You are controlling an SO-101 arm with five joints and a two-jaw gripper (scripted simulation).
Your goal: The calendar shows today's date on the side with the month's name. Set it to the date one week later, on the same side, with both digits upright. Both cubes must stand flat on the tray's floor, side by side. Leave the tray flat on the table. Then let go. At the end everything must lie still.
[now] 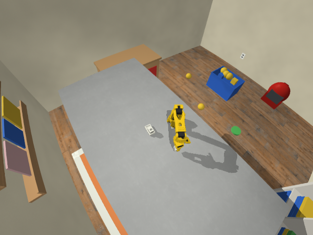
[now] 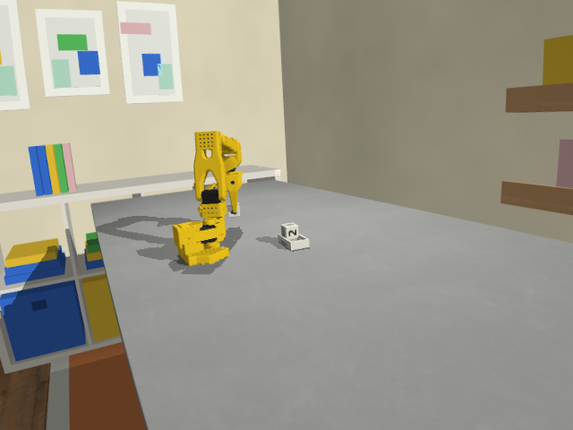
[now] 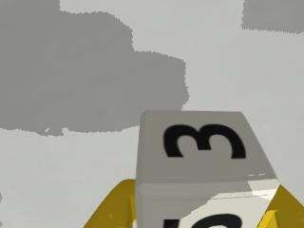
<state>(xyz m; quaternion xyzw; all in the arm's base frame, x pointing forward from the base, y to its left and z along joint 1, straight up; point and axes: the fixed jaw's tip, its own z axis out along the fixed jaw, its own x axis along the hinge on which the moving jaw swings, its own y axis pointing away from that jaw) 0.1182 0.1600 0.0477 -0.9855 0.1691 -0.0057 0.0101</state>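
Grey tabletop (image 1: pixel 121 106) (image 2: pixel 370 296) fills the middle of the top view, with wooden floor to the right of it. Near the centre of that frame, below the arm (image 1: pixel 180 124) (image 2: pixel 209 171), the gripper (image 1: pixel 177 148) (image 2: pixel 234 212) (image 3: pixel 204 209) is closed down on a cube (image 1: pixel 174 149) (image 2: pixel 236 210) (image 3: pixel 201 147), its fingers parted only by the cube's width.

Should the grip sit off-centre, the cube could twist as it meets the tray wall and land tilted or with its digit sideways. A low approach might clip the standing cube (image 1: pixel 150 129) (image 2: pixel 290 230) and knock it askew, or push the tray (image 1: pixel 152 133) (image 2: pixel 297 245) along, since the tray looks small and light. Letting go too high could make the held cube bounce and lean on the rim.

White and sharp-edged, the held cube shows a black 3 in the wrist view, lying on its side there, with part of another digit at the bottom edge. The tray, left of the arm in the top view and right of it in the exterior one, is white and low-walled; its cube shows a 2, also turned sideways.
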